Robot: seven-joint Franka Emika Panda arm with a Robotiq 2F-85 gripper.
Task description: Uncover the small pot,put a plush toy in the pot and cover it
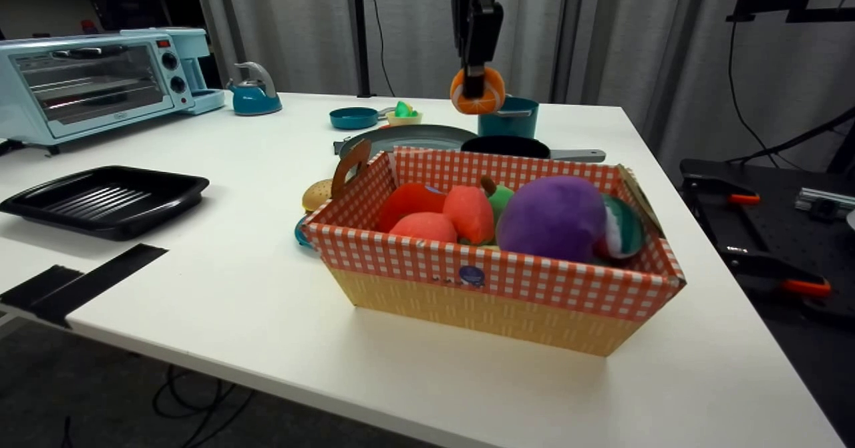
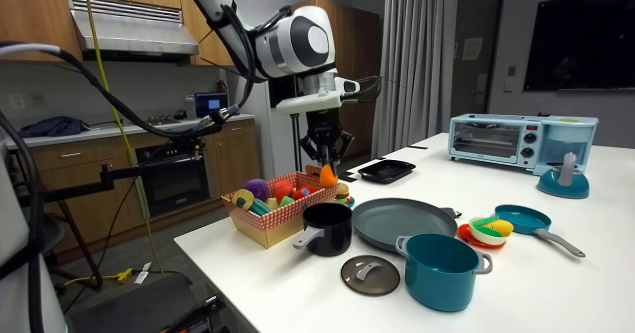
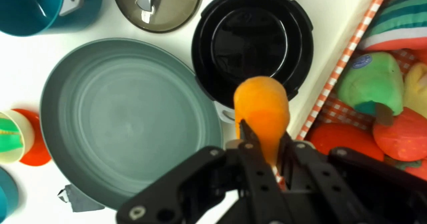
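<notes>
My gripper [image 3: 265, 129] is shut on the orange plush toy [image 3: 263, 98] and holds it in the air. The plush also hangs below the fingers in both exterior views [image 1: 495, 94] [image 2: 327, 177]. In the wrist view it overlaps the near edge of the black pot [image 3: 248, 47], beside the basket's edge. The teal pot [image 2: 439, 286] stands open on the table, away from the gripper; part of it shows at the wrist view's top left [image 3: 90, 8]. A round brown see-through lid [image 2: 379, 282] with a grey handle lies flat between the teal pot and the black pot.
The checkered basket [image 1: 401, 254] holds several plush toys, including a big purple one [image 1: 553, 217]. A large grey pan [image 2: 404, 221] lies beside the black and teal pots. A teal skillet [image 2: 521, 218], a bowl of toy vegetables [image 2: 488, 233], a kettle [image 2: 563, 186] and a toaster oven [image 2: 488, 142] stand farther off.
</notes>
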